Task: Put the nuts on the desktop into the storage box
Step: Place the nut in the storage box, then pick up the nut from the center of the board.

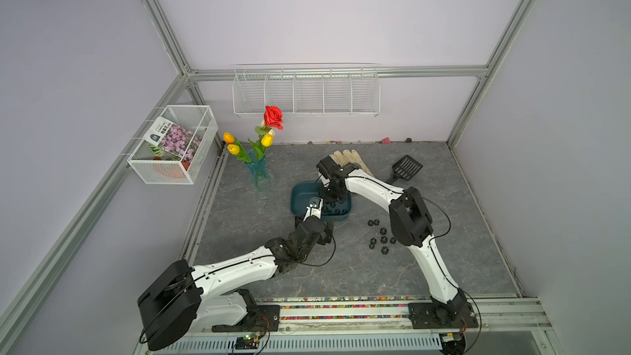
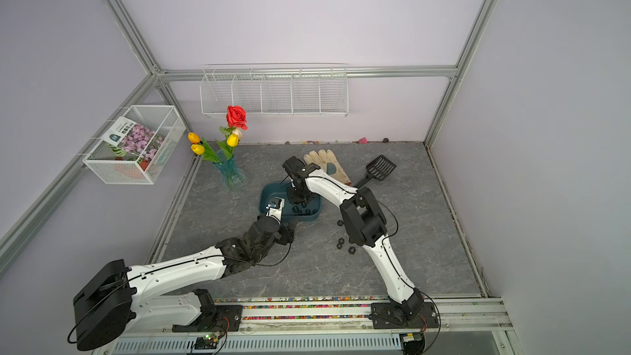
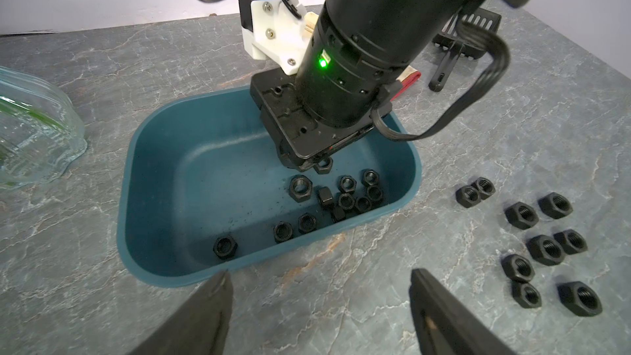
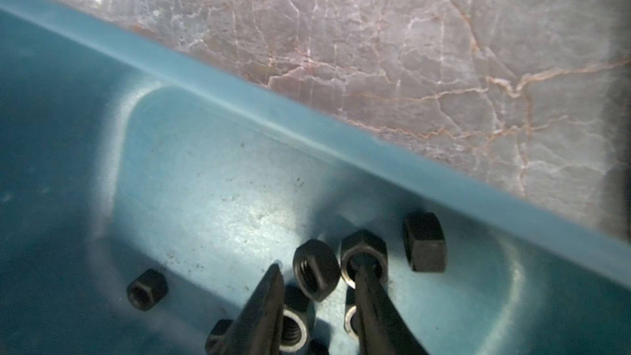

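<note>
- Nuts [image 3: 545,249]: twenty-one can be counted in the left wrist view, all black and hexagonal.
- Twelve of them lie inside the storage box [image 3: 191,165]. Most are bunched toward the end nearest the loose group. One sits alone by the near wall and one is half hidden under the right hand.
- Nine lie on the tabletop [image 3: 341,302] in a loose cluster to the robot's right of the box, near it but not touching it. Two at the cluster's edge touch each other.
- Storage box: there is one, teal with low walls, standing mid-tabletop in both top views. It is just in front of the glove and to the right of the vase.
- Other things: one pale glove [image 1: 345,158] and one black slotted scoop [image 1: 406,167]. One glass vase [image 1: 260,175] holds a red rose and three yellow tulips. Two white wire baskets [image 1: 306,92] hang on the walls.
- Right hand [image 4: 316,266]: lowered into the box, with its fingers parted only a little. One nut [image 4: 316,278] sits in the gap between the tips, and I cannot tell whether either finger presses it. One tip overlaps a second nut lying on the box floor.
- Left hand [image 3: 317,274]: fingers spread wide with nothing between them, over bare tabletop just outside the box's near rim.
</note>
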